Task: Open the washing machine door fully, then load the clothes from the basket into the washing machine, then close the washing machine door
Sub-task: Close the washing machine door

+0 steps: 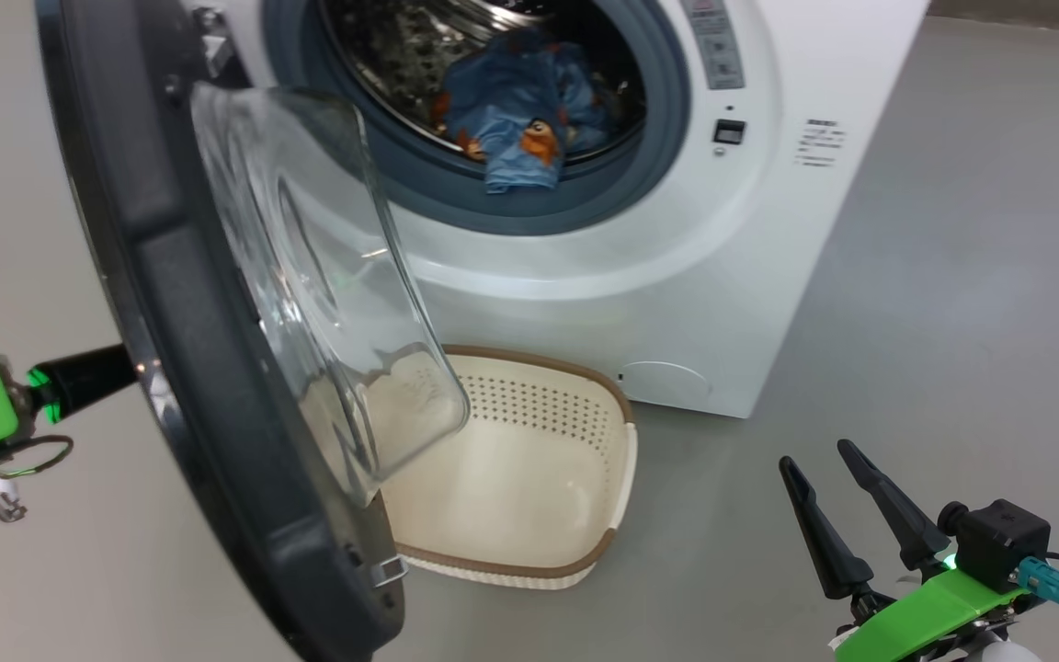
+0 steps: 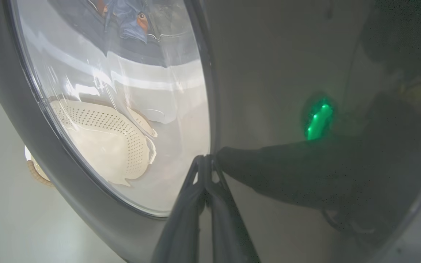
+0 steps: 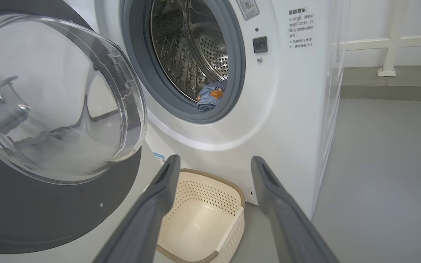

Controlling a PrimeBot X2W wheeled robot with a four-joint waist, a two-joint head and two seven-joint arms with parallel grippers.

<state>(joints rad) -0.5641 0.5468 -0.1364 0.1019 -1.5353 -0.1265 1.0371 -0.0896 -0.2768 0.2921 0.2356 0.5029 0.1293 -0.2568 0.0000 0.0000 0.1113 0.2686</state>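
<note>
White washing machine [image 1: 677, 303], cream basket [image 1: 529, 496] with brown rim, blue orange-printed clothes [image 1: 520, 110]

Door [image 1: 171, 322] stands ajar, its outer ring touching the closed tips of left gripper [image 2: 206, 160]; blue bear-print clothes [image 1: 520, 110] lie in washer [image 1: 677, 303]; empty cream basket [image 1: 539, 363] sits beyond right gripper [image 1: 813, 455].

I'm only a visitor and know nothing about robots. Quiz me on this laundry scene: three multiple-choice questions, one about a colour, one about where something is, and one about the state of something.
1. What colour is the rim of the basket?
A) brown B) red C) green
2. Where are the blue clothes?
A) in the basket B) inside the washing machine C) on top of the machine
3. How is the round door?
A) shut tight B) swung open C) taken off

Answers:
1 A: a brown band edges the cream basket.
2 B: the cloth lies inside the machine, and the basket is empty.
3 B: the door stands out from the machine, leaving its mouth uncovered.
</note>
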